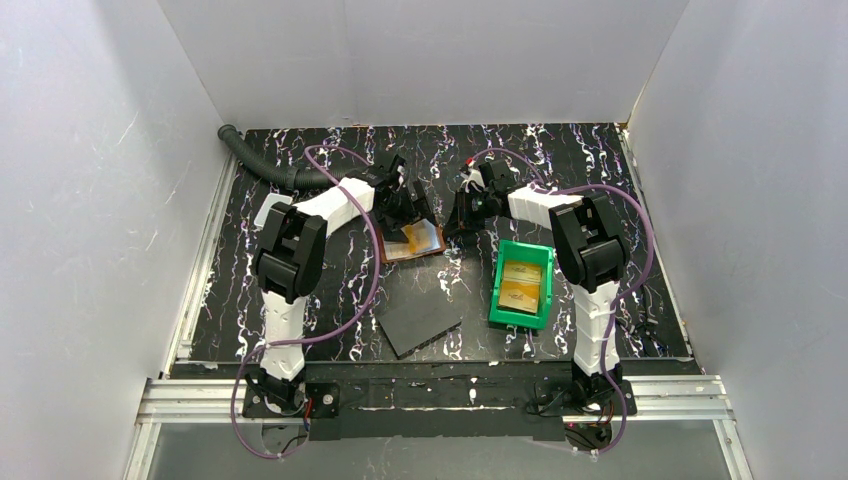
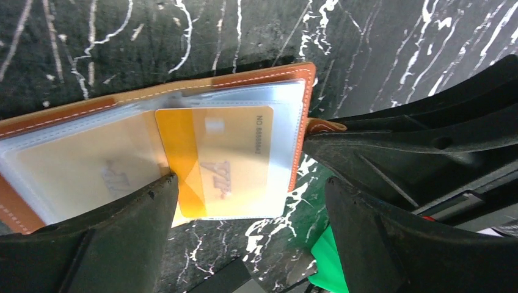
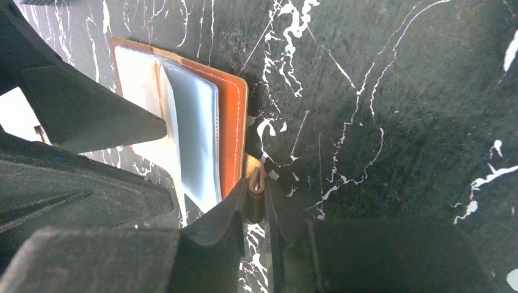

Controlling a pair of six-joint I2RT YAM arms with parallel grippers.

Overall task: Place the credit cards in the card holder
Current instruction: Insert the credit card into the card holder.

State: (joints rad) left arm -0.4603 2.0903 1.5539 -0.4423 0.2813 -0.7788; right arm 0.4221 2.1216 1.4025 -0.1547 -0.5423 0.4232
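The brown card holder lies open on the table, clear sleeves up. An orange-yellow credit card sits partly inside the right sleeve, its left end sticking out. Another card shows through the left sleeve. My left gripper hangs open just over the card holder, nothing between its fingers. My right gripper is shut on the holder's snap tab at its right edge. More orange-yellow cards lie in the green bin.
The green bin stands right of the card holder, close to the right arm. A dark grey slab lies in front of the holder. A black corrugated hose runs along the back left. White walls enclose the table.
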